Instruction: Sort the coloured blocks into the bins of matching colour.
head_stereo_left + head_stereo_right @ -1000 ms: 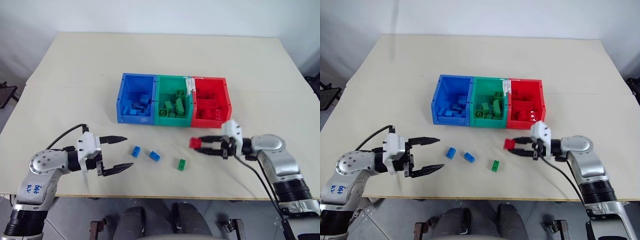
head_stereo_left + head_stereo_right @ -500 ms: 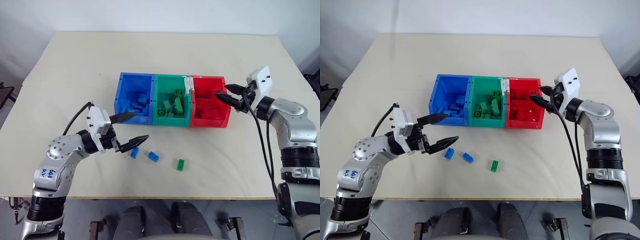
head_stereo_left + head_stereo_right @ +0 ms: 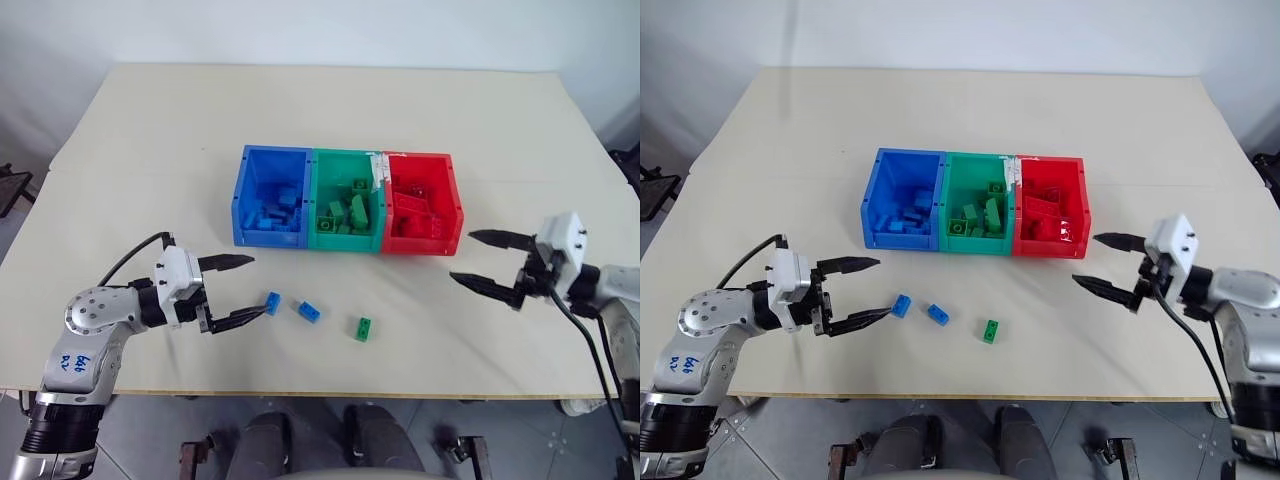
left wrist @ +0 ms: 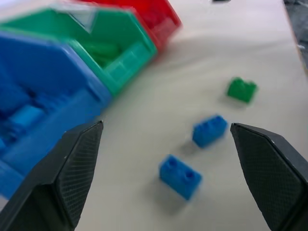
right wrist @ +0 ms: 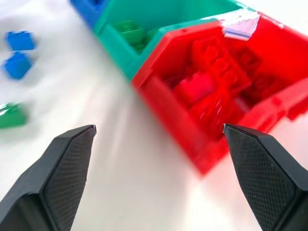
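Head-camera view of the table (image 3: pixel 150 130) at one instant. The bins, blue (image 3: pixel 268 196), green (image 3: pixel 346 200) and red (image 3: pixel 421 203), stand joined in a row at the table's centre, each holding blocks of its own colour. Three blocks lie loose at 6 o'clock from the bins: a blue block (image 3: pixel 271 303), a second blue block (image 3: pixel 309 311) and a green block (image 3: pixel 363 328). The left gripper (image 3: pixel 238 292), fingers spread wide and empty, points at the first blue block, which lies just off its lower fingertip at 3 o'clock. The right gripper (image 3: pixel 480 260), also spread wide and empty, sits at 4 o'clock from the red bin, apart from it.
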Robot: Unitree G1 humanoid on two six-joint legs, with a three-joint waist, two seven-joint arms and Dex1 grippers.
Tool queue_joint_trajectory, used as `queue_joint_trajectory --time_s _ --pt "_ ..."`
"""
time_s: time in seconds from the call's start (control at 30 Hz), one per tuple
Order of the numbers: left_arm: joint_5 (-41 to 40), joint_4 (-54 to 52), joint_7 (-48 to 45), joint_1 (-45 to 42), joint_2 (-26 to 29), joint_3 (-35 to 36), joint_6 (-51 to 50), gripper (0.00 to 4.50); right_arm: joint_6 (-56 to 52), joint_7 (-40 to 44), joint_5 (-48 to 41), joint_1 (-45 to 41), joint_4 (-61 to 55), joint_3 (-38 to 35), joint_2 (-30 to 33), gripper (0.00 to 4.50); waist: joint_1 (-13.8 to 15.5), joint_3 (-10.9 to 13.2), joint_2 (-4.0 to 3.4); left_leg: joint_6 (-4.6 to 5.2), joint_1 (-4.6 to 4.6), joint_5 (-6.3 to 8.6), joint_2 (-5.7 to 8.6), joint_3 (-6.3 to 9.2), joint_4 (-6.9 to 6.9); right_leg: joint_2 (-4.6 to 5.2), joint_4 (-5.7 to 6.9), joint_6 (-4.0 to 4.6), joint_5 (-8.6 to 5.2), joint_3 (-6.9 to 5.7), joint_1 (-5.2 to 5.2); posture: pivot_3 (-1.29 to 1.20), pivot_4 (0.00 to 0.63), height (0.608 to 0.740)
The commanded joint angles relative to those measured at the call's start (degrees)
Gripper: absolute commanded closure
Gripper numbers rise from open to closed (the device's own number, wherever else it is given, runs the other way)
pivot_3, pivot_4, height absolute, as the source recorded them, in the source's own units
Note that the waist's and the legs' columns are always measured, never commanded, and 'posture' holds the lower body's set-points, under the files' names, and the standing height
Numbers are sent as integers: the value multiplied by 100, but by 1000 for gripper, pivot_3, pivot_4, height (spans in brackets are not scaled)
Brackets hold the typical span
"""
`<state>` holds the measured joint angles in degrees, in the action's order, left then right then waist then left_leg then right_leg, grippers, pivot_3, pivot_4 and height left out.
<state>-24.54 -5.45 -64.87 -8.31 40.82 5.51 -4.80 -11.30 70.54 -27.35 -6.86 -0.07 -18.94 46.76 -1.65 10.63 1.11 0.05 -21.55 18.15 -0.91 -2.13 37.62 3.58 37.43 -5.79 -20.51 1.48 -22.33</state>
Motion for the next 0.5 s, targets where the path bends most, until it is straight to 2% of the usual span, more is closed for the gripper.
queue_joint_trajectory --time_s 0.03,0.1,0.27,0.4,0.5 --pt "191 285 -388 -163 78 -101 564 0 804 457 82 746 45 -513 227 84 8 0 0 1 5 0 0 0 -3 0 1 0 0 1 3 0 150 740" --pt "178 406 -497 -282 37 -162 673 0 1293 576 210 1072 360 -611 213 84 8 0 0 2 36 0 0 1 -11 -1 -5 1 -1 0 32 0 150 740" --pt "61 443 -529 -442 -97 -203 654 0 1691 595 224 1107 628 -447 158 84 -40 0 0 13 55 2 1 -4 -7 1 -30 3 0 8 64 0 150 740" --pt "29 369 -490 -436 -131 -147 630 0 1444 481 93 866 133 75 -88 84 -41 0 0 11 68 2 -2 0 -8 1 -13 3 1 4 67 0 150 740" --pt "-131 199 -548 -261 -1 -46 357 0 823 373 -2 498 -374 654 -204 84 -43 1 -2 8 72 2 -3 2 -9 1 -3 3 1 4 65 0 150 740"
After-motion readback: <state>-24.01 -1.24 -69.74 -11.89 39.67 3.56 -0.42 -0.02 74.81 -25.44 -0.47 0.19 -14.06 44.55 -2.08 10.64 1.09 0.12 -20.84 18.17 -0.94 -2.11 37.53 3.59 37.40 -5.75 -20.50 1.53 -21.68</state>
